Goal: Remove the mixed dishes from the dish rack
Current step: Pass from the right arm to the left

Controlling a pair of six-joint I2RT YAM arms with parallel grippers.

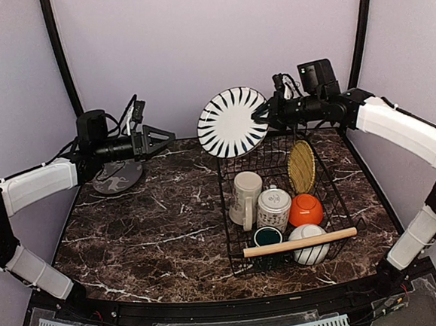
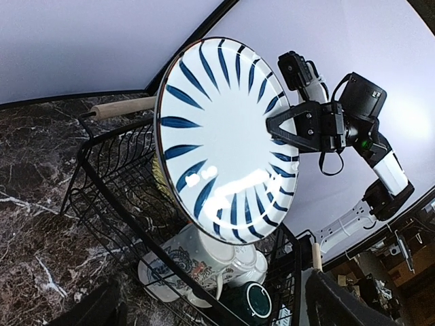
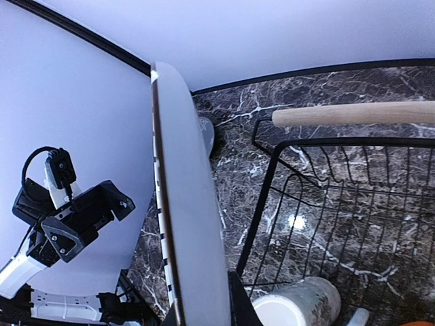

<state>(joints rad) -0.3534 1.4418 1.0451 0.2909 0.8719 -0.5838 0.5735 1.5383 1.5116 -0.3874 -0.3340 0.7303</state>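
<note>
My right gripper is shut on the rim of the blue-and-white radial-patterned plate and holds it upright above the far left corner of the dish rack. In the right wrist view the plate is edge-on beside one finger. The rack holds the yellow plate, cream mug, patterned mug, orange bowl, dark green cup and white bowl. My left gripper is open and empty, left of the plate, pointing at it.
A dark grey dish lies on the marble table at the far left, under my left arm. A wooden rod handle crosses the rack's near end; the other is at its far end. Walls enclose the back and sides.
</note>
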